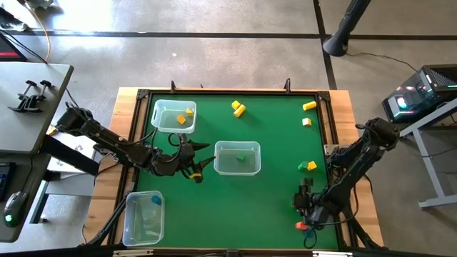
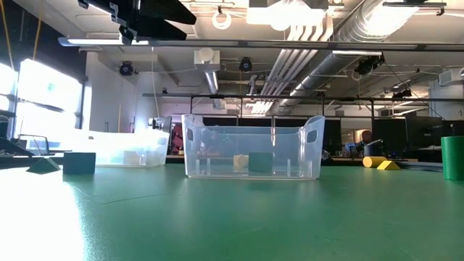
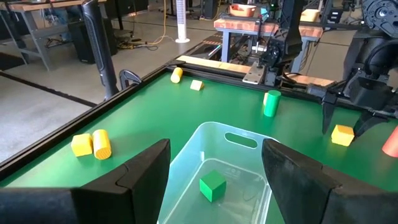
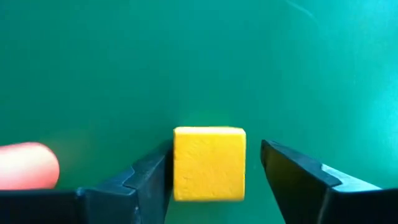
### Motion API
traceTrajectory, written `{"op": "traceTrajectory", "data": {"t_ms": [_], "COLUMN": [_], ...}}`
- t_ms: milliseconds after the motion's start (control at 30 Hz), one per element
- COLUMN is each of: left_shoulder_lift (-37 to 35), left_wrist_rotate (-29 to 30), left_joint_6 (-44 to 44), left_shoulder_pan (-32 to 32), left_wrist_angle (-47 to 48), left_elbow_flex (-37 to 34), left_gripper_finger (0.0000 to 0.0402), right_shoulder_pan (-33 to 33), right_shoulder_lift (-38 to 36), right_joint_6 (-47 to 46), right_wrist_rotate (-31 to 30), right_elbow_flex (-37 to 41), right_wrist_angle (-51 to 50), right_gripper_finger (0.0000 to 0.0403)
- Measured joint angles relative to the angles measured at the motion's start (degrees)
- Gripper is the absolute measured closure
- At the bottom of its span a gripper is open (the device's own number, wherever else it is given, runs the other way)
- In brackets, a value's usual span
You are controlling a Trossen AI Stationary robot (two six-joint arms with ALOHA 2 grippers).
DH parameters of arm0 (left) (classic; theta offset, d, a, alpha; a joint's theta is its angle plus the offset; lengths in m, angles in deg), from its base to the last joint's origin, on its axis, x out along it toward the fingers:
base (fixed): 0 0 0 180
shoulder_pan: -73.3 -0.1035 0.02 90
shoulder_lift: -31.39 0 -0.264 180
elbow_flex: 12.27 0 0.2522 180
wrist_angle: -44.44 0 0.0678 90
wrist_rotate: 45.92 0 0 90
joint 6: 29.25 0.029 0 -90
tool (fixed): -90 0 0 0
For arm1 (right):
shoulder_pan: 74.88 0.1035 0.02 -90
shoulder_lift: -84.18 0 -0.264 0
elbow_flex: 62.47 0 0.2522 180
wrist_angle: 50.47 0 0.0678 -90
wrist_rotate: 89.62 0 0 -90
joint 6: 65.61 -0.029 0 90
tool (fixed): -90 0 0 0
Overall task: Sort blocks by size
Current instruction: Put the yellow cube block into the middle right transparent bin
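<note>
Yellow block (image 4: 209, 163) sits between the spread right pincer (image 4: 211, 171); left pincer (image 3: 214, 165) spread; no writing legible.

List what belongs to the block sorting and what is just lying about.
Job: yellow cube at the open right end effector; green cube in the middle bin, beside the left end effector; loose yellow blocks.
Lying about: black clamps; floor cable.

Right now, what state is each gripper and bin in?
Left gripper: open, empty, facing the middle bin.
Right gripper: open, straddling a yellow cube on the mat.
Middle bin: upright, holding one green cube.
Back bin: upright, holding yellow and orange blocks.
Near-left bin: upright, holding a blue block.
</note>
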Motion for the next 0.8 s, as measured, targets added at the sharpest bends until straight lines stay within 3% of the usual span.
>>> {"op": "traceTrajectory", "data": {"t_ms": [267, 467, 633, 800], "left_shoulder_lift": [0.0, 0.0, 0.0, 0.0], "left_wrist_rotate": [0.0, 0.0, 0.0, 0.0], "left_joint_6": [0.0, 0.0, 0.0, -0.1], "left_shoulder_pan": [0.0, 0.0, 0.0, 0.0], "left_wrist_angle": [0.0, 0.0, 0.0, 0.0], "left_elbow_flex": [0.0, 0.0, 0.0, 0.0], "left_gripper_finger": [0.0163, 0.0163, 0.0163, 0.0163], "right_shoulder_pan": [-3.5, -10.5, -18.3, -26.4], "right_shoulder_lift": [0.0, 0.0, 0.0, -0.1], "right_joint_6": [6.3, 14.8, 29.4, 48.5], "right_wrist_rotate": [-0.1, -4.3, -10.9, -13.2], "right_elbow_flex": [-0.1, -0.8, -5.3, -9.5], "right_wrist_angle": [1.1, 1.4, 3.0, 16.6], "right_gripper_finger": [0.0276, 0.0274, 0.0274, 0.0274]}}
